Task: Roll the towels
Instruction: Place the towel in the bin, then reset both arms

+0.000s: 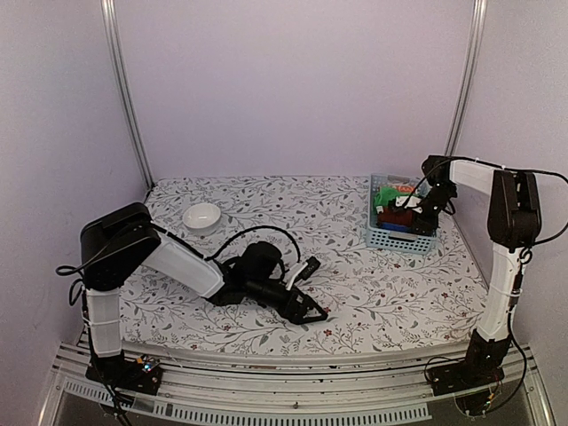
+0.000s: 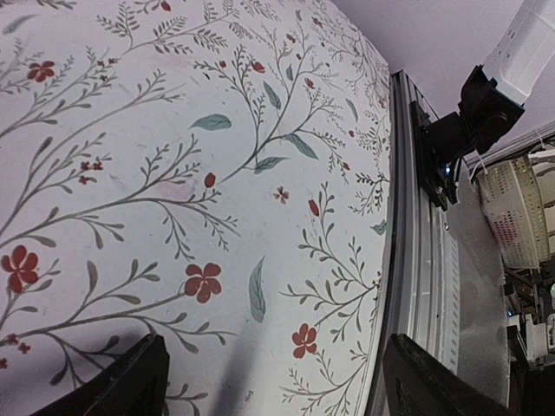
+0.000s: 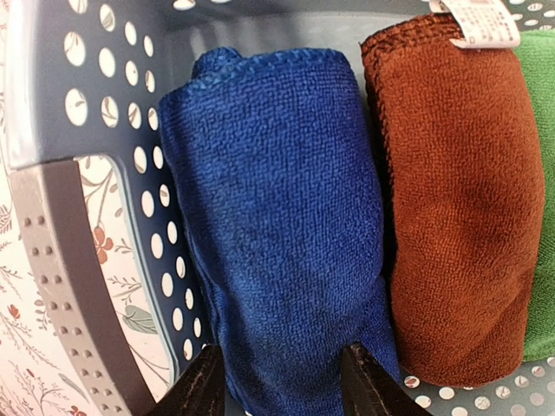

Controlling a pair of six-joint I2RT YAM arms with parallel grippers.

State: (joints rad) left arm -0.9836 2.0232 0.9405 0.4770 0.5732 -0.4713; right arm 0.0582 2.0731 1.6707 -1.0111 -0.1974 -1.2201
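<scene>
Right wrist view looks down on the blue towel (image 3: 277, 225), a fat roll lying in the perforated basket (image 3: 52, 87). The brick-red towel (image 3: 455, 199) is rolled too and touches it on one side, with a green cloth (image 3: 542, 173) beyond. Both rolls look soft and light, likely to squash or unwind, so a pinch across a roll's middle seems safest. The right fingers (image 3: 201, 390) stand parted over the blue roll's near end, clamping nothing. The left fingers (image 2: 121, 386) are spread wide above the floral table (image 2: 173, 173), empty.
</scene>
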